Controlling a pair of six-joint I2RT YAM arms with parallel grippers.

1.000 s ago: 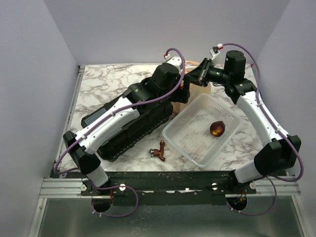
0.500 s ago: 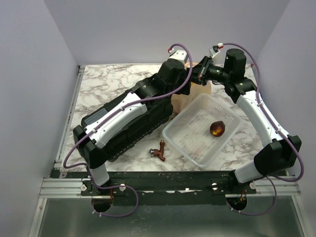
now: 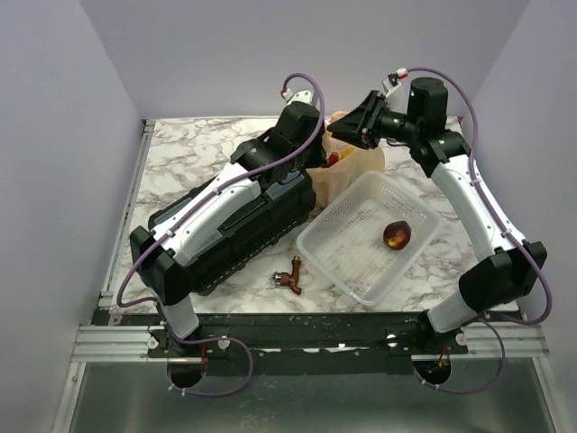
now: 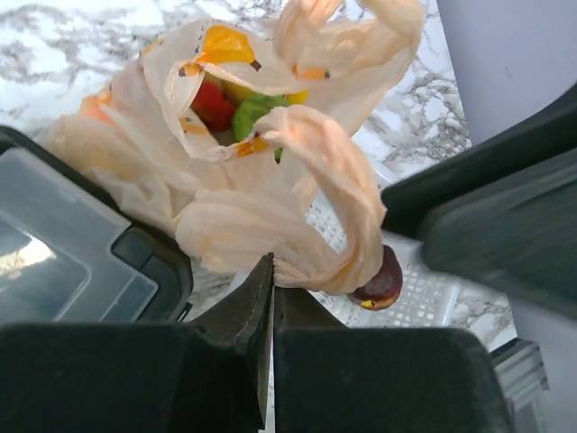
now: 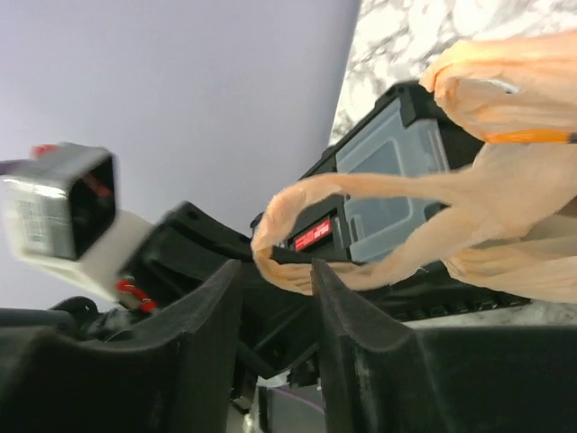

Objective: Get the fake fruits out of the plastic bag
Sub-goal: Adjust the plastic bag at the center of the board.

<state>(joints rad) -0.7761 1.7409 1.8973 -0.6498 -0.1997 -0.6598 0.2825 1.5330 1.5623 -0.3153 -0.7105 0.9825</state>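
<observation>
The left pincer (image 4: pixel 272 275) was shut tight, and its tips nipped the lower fold of the plastic bag (image 4: pixel 243 225). The right pincer (image 5: pixel 276 271) stood partly open, with one handle loop of the bag lying between its tips. The bag sat at the far side of the table (image 3: pixel 180 153), between a black case with a clear lid (image 4: pixel 63 244) and the white mesh basket (image 3: pixel 347 257). The fake fruits (image 4: pixel 230 104), red, green and yellow, showed inside its open mouth. A maroon fruit (image 3: pixel 397 235) lay in the basket.
</observation>
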